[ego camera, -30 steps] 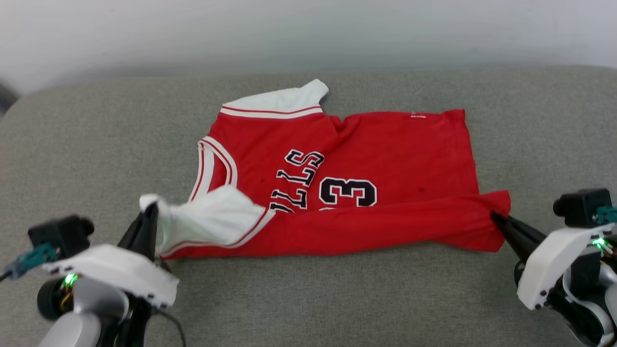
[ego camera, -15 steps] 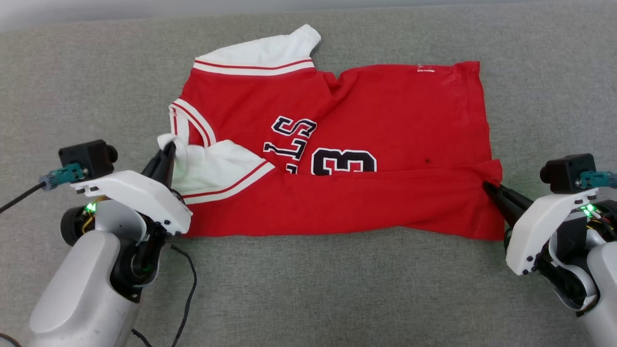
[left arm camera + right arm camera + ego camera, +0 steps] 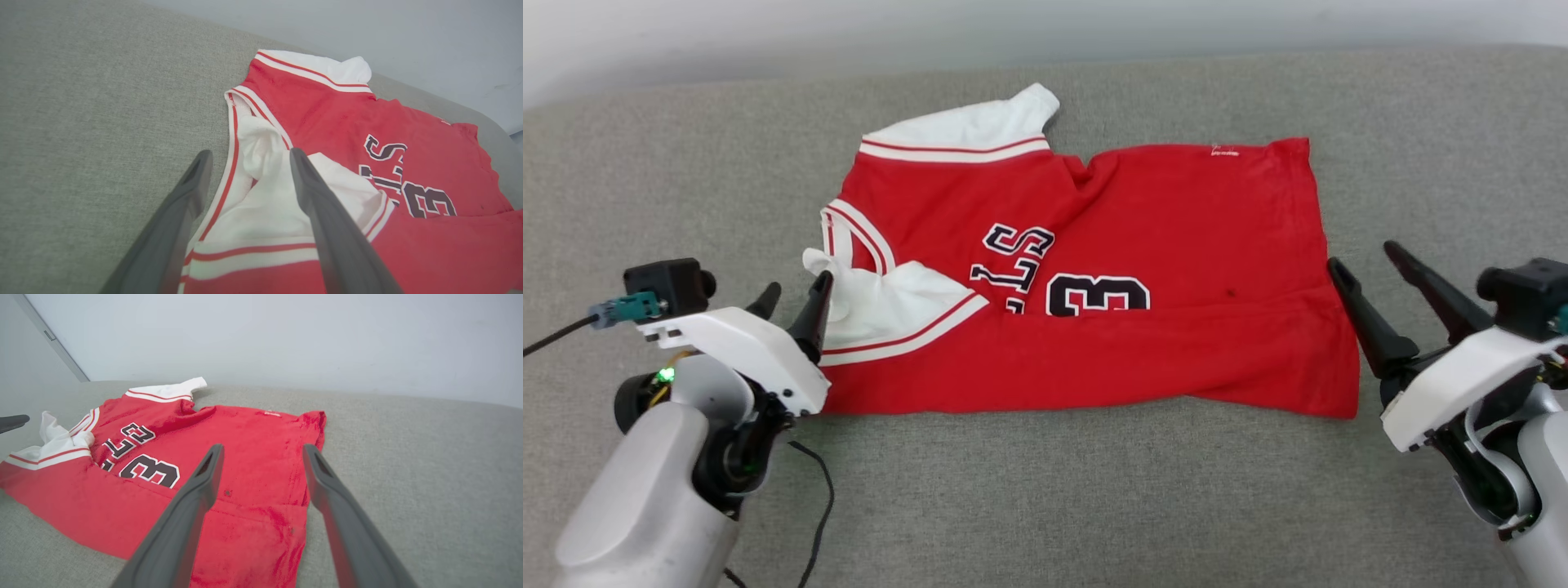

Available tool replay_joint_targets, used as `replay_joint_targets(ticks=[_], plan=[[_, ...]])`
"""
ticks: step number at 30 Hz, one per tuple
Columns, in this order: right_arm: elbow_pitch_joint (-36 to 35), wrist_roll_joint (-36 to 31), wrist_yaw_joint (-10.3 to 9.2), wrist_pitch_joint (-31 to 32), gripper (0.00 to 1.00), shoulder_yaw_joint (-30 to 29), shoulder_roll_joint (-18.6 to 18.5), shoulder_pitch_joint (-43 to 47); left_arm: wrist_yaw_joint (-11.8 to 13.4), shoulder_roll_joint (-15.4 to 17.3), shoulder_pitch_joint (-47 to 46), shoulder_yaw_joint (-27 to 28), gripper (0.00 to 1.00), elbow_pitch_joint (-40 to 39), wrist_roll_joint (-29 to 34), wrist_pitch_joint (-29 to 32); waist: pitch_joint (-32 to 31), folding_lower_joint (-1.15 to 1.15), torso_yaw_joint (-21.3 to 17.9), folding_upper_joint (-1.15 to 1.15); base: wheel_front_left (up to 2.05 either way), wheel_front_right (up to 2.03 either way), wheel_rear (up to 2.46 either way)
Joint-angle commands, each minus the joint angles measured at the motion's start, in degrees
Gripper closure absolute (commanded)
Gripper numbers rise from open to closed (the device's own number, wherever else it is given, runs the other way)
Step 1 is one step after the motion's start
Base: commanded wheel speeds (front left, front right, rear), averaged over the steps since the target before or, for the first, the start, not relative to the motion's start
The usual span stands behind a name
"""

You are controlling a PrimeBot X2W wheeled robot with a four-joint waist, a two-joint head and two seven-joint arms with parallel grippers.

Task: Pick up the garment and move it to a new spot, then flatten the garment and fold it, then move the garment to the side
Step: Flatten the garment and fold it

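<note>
The garment [image 3: 1176, 212] is a red jersey with white sleeves, lying sideways on the grey cushion with its near long edge folded up over the black "3". My left gripper [image 3: 798, 283] stands open at its left end, fingers on either side of the crumpled white sleeve [image 3: 882, 302] and not gripping it. The left wrist view shows that sleeve [image 3: 265, 143] between the spread fingers of the left gripper [image 3: 250, 154]. My right gripper [image 3: 1362, 254] is open just off the garment's right hem, above its corner. In the right wrist view its fingers [image 3: 212, 465] straddle the garment's [image 3: 253, 433] red hem edge.
A grey fabric surface [image 3: 1045, 490] extends on all sides of the garment, with a pale wall [image 3: 1045, 24] behind it. A black cable [image 3: 821, 490] hangs beside my left arm. Bare cushion lies in front of the garment and to its right.
Both grippers have opened and let go, the left of the white sleeve and the right of the red hem corner. The folded edge now rests on the garment. The head camera has shifted.
</note>
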Motion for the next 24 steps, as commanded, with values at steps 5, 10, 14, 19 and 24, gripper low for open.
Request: replay_joint_targets(ticks=[5, 10, 14, 19, 24], plan=[[-3.87, -4.65, -0.03, -6.54, 0.00, -4.00, 2.14, 4.06, 0.42, 4.64, 1.41, 0.10, 0.00, -4.02, 0.69, 3.64, -4.44, -0.01, -0.21, 0.00, 0.00, 0.00, 0.00], [-8.91, -10.75, -0.03, -7.28, 0.00, -8.37, 5.99, 9.30, -0.89, 11.44, 2.53, -4.32, 0.00, -8.26, 0.10, 17.95, -6.59, -0.01, -1.68, 0.00, 0.00, 0.00, 0.00], [-11.11, -11.81, -0.04, -6.37, 0.00, -9.09, 7.46, 11.21, -0.26, 13.81, 3.83, -5.66, 0.00, -8.54, -1.14, 24.24, -6.50, -0.01, -3.13, 0.00, 0.00, 0.00, 0.00], [-14.20, -12.27, -0.03, -4.91, 0.00, -9.14, 9.40, 13.04, 1.21, 15.25, 5.63, -6.06, 0.00, -6.91, -3.25, 29.44, -4.79, -0.01, -5.48, 0.00, 0.00, 0.00, 0.00], [-15.04, -11.84, -0.04, -3.83, 0.00, -9.56, 9.59, 13.40, 1.10, 14.75, 4.65, -6.45, 0.00, -3.78, -4.61, 32.06, -2.91, -0.01, -7.00, 0.00, 0.00, 0.00, 0.00]])
